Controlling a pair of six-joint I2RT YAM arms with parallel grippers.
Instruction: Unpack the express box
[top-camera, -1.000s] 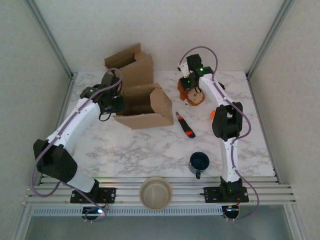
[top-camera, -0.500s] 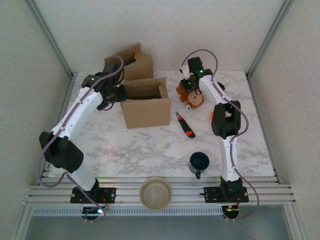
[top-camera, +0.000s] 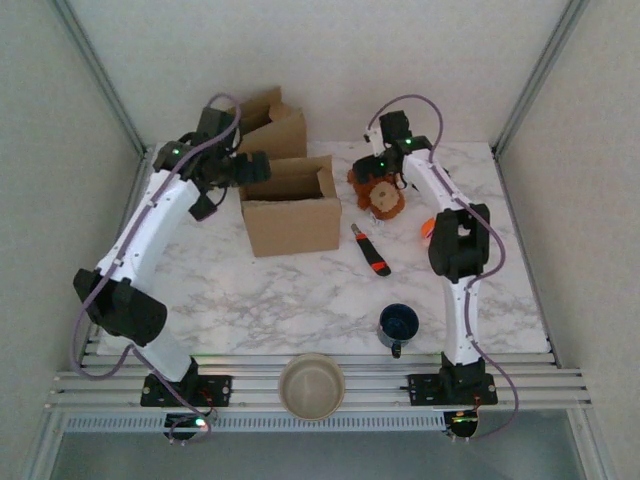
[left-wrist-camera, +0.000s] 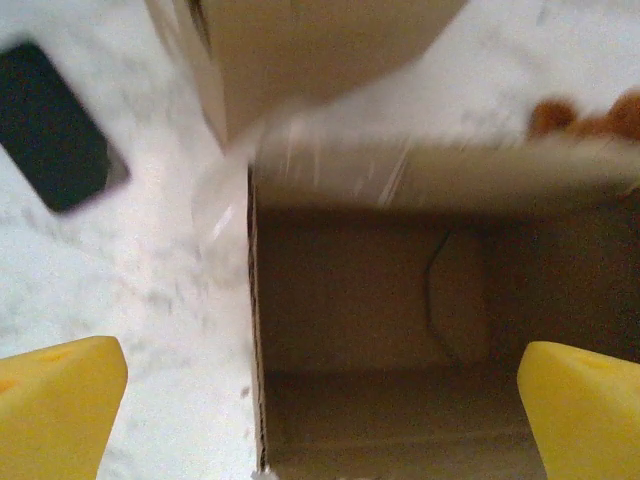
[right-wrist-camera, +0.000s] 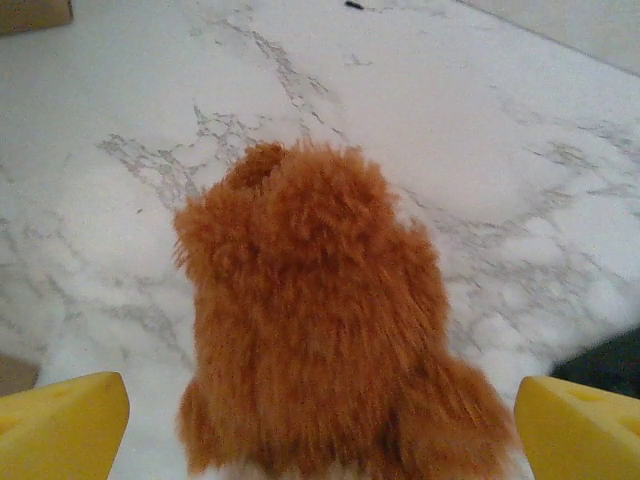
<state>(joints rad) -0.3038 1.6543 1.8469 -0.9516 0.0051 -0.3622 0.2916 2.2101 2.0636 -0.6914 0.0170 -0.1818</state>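
- Both grippers have just let go: within the last second each went from pinched to spread wide.
- The express box (top-camera: 292, 212) lay tipped on its side 1 second ago. It now stands upright with its top open, free of the left gripper (top-camera: 248, 168).
- Left gripper: its fingers (left-wrist-camera: 60, 405) are spread wide and hold nothing. It hovers above the box's left rim, and in the left wrist view the cavity directly below it looks empty.
- The plush toy (top-camera: 382, 196), gripped a moment ago, now lies on the marble table (top-camera: 280, 300). It sits just below the right gripper (top-camera: 373, 170), on the far side of the box from the left gripper.
- Right gripper: its fingers (right-wrist-camera: 62, 420) are spread wide on either side of the toy's fur, with no visible contact, and it holds nothing.
- For the task, the toy looks taken out and set down, and the box is emptied and righted. The unpacking appears essentially complete, and probably only pulling the arms back remains.
- The box cutter (top-camera: 372, 250) lies on the table nearer the robot than the right gripper, with neither gripper touching it.
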